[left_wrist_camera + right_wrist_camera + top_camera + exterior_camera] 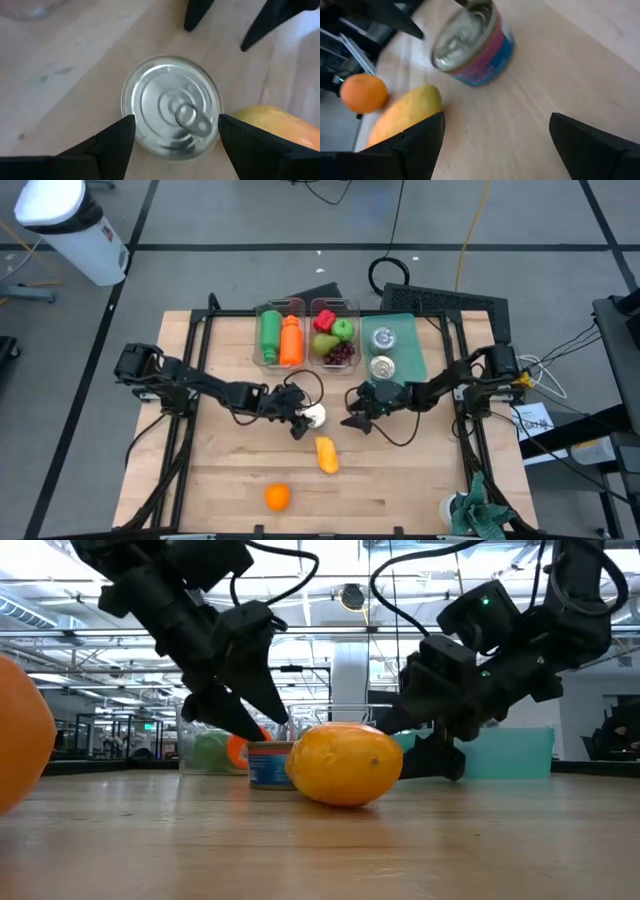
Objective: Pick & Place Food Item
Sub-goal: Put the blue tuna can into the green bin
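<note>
Food items lie scattered over the wooden table, the biggest thing in view. At its far edge stand two clear bins side by side: one holds a green bottle and an orange bottle, the other a red pepper, a green apple and dark grapes. Just beside them lies a teal mat carrying two silver cans.

The left arm reaches in toward the table's middle; the left gripper hangs directly over a small tin can, its fingers spread wide on either side of the can's rim, overlapping it in the wrist view. The can stands upright on the wood, pull-tab lid up, with a blue and pink label.

The right gripper sits near the can on its other side, fingers spread and holding nothing.

A yellow-orange mango lies on the boards just beside the can, toward the near edge. Farther toward that edge, well apart, rests an orange.

A green cloth is bunched at the table's near right corner.
</note>
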Robot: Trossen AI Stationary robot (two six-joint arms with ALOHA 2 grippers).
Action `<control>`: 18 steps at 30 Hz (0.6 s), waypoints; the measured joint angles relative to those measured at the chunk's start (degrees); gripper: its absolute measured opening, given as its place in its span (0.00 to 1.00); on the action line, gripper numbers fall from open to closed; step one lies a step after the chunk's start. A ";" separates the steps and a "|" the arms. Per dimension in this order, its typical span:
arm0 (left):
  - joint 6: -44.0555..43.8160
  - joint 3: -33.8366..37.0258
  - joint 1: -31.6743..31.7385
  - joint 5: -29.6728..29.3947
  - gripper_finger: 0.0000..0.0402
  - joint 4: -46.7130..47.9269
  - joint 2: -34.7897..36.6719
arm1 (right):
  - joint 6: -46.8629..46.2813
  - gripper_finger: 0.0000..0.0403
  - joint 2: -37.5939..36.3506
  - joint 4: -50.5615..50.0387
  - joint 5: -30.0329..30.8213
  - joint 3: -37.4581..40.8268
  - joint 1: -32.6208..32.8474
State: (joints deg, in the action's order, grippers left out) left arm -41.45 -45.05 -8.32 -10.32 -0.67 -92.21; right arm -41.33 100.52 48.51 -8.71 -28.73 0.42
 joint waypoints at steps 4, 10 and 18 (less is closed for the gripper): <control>-0.61 -0.05 1.43 0.07 0.74 3.18 0.76 | -0.19 0.87 1.09 2.11 -0.26 -0.08 0.18; -6.99 0.10 1.30 2.95 0.74 8.65 5.28 | 0.88 0.87 1.04 1.83 -0.40 -0.08 0.18; -6.96 -0.08 -4.03 -2.03 0.74 16.79 12.11 | 2.72 0.87 1.08 1.51 -0.55 -0.02 0.20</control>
State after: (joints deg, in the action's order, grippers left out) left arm -48.41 -45.12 -12.35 -12.35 16.12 -80.10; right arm -38.61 101.60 50.01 -9.26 -28.75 0.62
